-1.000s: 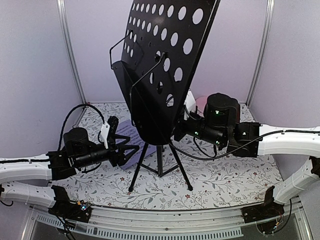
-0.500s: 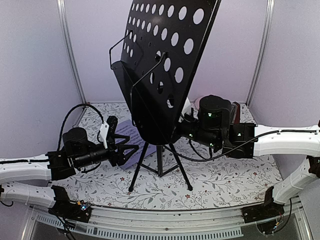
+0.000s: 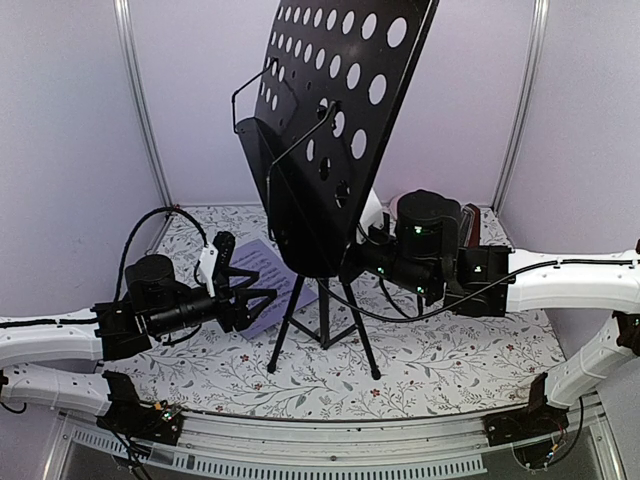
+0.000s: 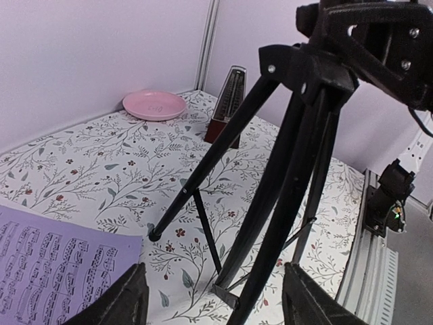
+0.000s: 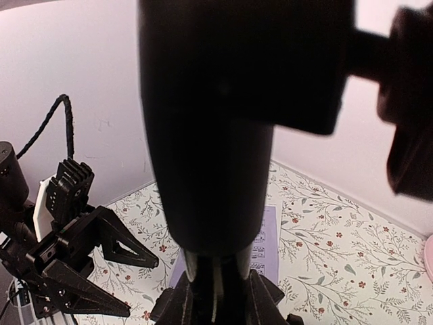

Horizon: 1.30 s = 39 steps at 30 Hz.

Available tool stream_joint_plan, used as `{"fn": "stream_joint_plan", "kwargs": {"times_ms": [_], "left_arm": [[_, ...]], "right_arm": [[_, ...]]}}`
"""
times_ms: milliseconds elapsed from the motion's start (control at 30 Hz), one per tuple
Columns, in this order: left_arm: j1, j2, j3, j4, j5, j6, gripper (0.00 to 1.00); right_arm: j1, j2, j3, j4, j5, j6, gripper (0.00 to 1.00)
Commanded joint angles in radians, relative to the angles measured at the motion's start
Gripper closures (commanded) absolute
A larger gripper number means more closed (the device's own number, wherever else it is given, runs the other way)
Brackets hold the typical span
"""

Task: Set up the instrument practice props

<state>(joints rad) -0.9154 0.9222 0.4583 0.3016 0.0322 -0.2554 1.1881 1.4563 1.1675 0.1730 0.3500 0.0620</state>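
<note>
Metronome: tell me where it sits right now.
Left wrist view: the metronome stands upright near the far wall, just right of the pink plate, behind the music stand.

A robot test cell in a lab: plain pale walls and metal corner posts at upper left and upper right box in a floral-covered desk. An aluminium rail with bare circuit boards runs along the bottom edge.

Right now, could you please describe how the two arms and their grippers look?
The left arm and right arm have white shells, black joint housings and loose black cables. Green lights glow on the right wrist. The fingers are black wedges; the left gripper carries a white block.
</note>
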Motion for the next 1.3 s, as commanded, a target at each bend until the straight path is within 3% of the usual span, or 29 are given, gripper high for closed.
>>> {"fn": "stream_joint_plan", "kwargs": {"times_ms": [0, 700, 1267], "left_arm": [[0.010, -0.001, -0.002, 0.030, -0.014, 0.017, 0.32], [0.017, 0.147, 0.050, 0.154, -0.006, 0.066, 0.33], [0.160, 0.542, 0.307, 0.283, 0.159, 0.118, 0.35]], "right_arm": [[-0.014, -0.030, 0.001, 0.091, 0.014, -0.012, 1.00], [-0.247, -0.017, 0.072, 0.232, -0.177, -0.121, 1.00], [-0.487, 0.156, 0.182, 0.360, -0.394, -0.143, 1.00]]}}
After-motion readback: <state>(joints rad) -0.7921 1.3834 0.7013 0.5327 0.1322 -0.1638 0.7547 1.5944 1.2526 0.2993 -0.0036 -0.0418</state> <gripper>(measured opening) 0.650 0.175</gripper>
